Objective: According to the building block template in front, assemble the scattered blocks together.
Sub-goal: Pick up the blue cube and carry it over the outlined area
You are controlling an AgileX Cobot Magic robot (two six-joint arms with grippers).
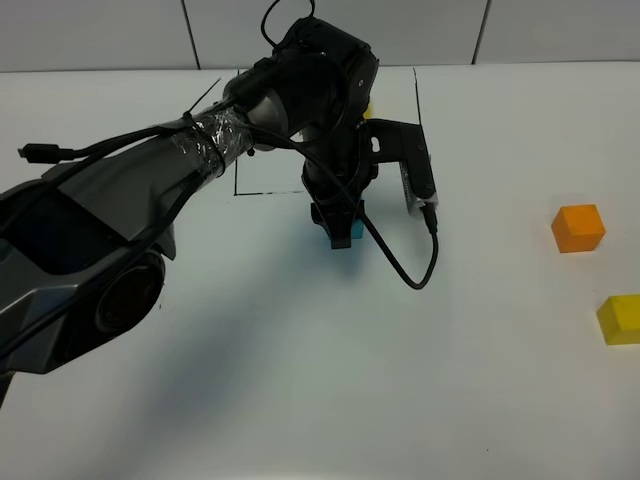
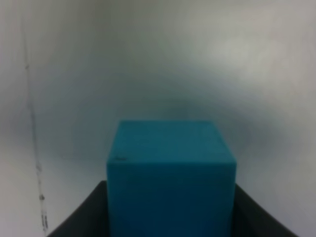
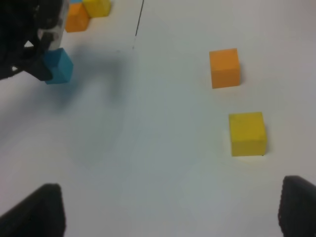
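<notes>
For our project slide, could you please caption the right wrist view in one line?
The left arm's jaws clamp the blue cube near the template; orange cube and yellow cube lie aside.

No readable text, labels or numbers on anything shown.

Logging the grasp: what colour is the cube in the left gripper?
That cube is blue, clearest in the left wrist view.

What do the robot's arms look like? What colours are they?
The left arm is chunky and rounded, shiny grey with black panels and a black wrist. Silvery tape is wrapped around it, and a thin black cable hangs in a loop near its wrist. Of the right gripper, only two black jaws show.
</notes>
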